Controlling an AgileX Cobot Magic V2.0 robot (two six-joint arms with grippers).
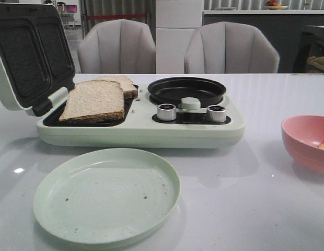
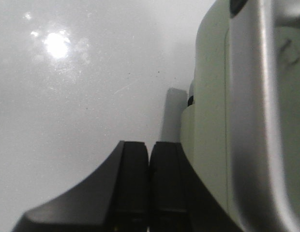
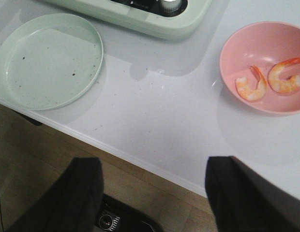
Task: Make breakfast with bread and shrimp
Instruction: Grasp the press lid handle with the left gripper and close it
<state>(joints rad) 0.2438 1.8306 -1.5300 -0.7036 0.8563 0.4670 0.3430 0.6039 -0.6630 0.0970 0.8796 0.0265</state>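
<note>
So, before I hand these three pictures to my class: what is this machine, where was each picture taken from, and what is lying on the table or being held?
It is a robot with two arms, each ending in a two-fingered gripper. One picture looks forward over the white table. There a pale green breakfast maker stands with its lid open, two slices of white bread on its dark plate and a small black round pan beside them. In front lies an empty pale green round plate.

The other two pictures come from cameras on the wrists. The left gripper is closed on nothing, next to the appliance. The right gripper is open and empty, near the table edge. Its camera shows a pink bowl holding two orange curled shrimp.
</note>
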